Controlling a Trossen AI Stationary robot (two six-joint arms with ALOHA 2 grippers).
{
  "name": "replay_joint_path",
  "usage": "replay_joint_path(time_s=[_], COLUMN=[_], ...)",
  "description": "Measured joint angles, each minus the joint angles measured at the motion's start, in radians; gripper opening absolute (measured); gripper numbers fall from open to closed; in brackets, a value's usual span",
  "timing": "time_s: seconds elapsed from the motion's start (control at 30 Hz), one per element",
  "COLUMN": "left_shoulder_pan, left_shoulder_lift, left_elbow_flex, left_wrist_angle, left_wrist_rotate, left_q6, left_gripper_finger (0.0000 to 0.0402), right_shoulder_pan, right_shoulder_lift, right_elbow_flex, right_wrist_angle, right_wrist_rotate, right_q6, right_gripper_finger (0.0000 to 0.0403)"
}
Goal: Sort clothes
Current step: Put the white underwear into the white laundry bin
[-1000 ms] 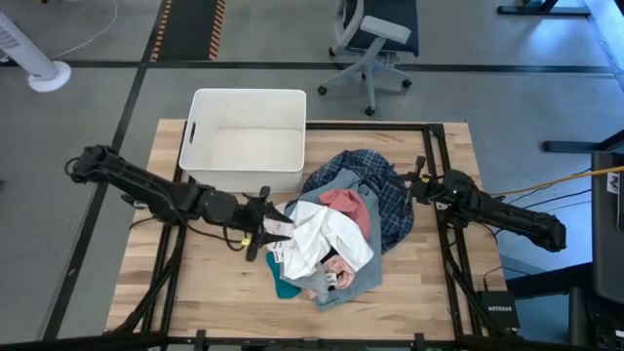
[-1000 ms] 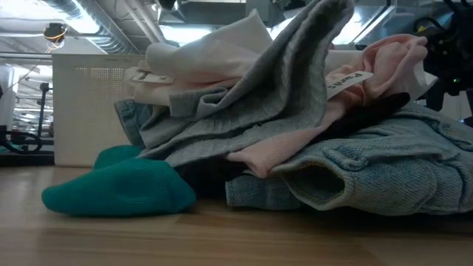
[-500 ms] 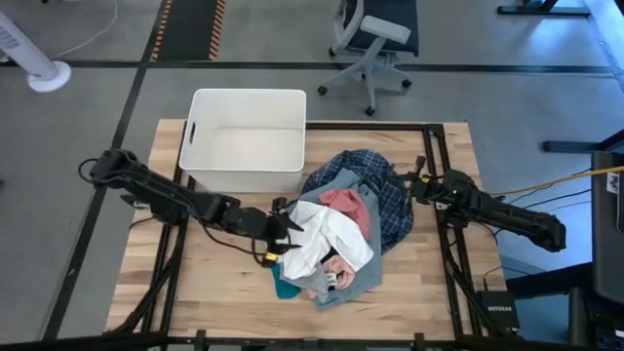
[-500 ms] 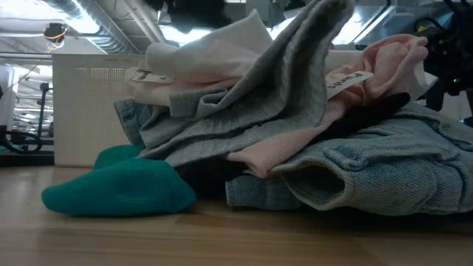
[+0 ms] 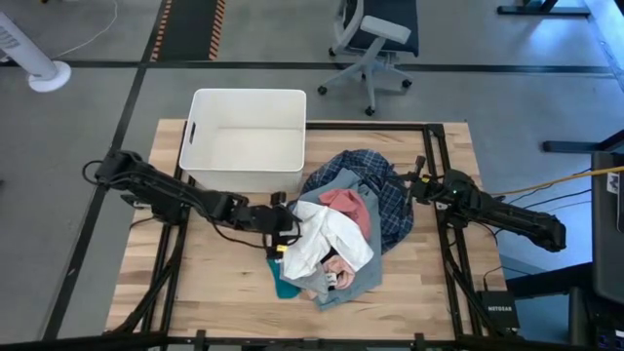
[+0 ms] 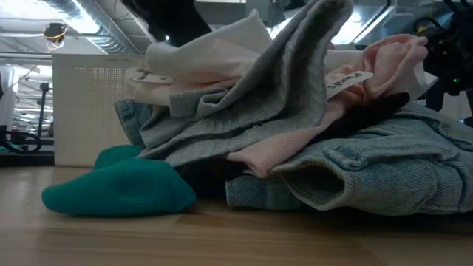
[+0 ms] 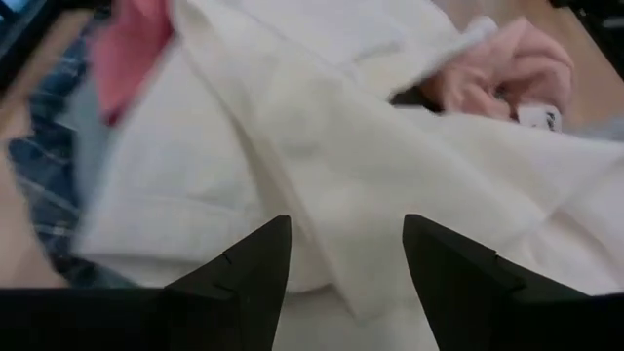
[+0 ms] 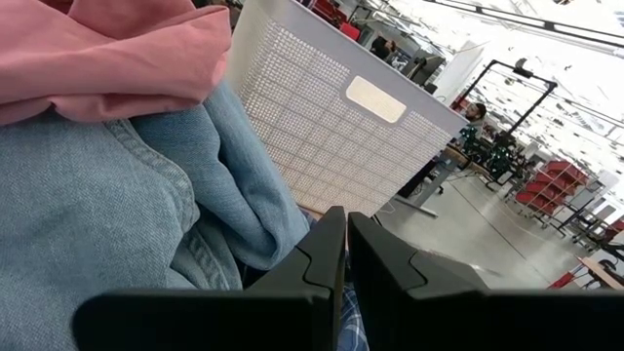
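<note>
The left gripper (image 5: 284, 227), fingers apart, sits at the near edge of the soft white cotton top (image 5: 327, 239), which lies straight ahead of it atop the heap; that heap lies beside the white rectangular plastic bin (image 5: 247, 139); the right gripper (image 5: 413, 188), fingers together, waits at the heap's far side, so the left arm looks nearer

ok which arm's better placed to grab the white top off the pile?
Left. Its pincer is open right at the white top, fabric filling the gap between its fingers. The right pincer sits shut at the pile's far edge by the dark blue plaid shirt, away from the white top.
</note>
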Motion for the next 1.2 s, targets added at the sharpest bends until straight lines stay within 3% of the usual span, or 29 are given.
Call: replay_joint_path(time_s=[0.4, 1.0, 1.2], left_shoulder_pan=[-0.006, -0.013, -0.013], left_shoulder_lift=[0.088, 0.089, 0.089], left_elbow_flex=[0.000, 0.000, 0.000], left_wrist_angle=[0.067, 0.162, 0.282], left_wrist_rotate=[0.031, 0.009, 0.008], left_q6=[0.038, 0.193, 0.238], left_gripper_finger=[0.0187, 0.0014, 0.0006], right_shoulder_pan=[0.000, 0.000, 0.000], right_shoulder_lift=[0.000, 0.000, 0.000], right_elbow_flex=[0.000, 0.000, 0.000], right_wrist_angle=[0.000, 0.000, 0.000], right_wrist_rotate=[0.000, 0.000, 0.000], right_q6=[0.000, 0.000, 0.000], right_gripper_finger=[0.0035, 0.0035, 0.0035])
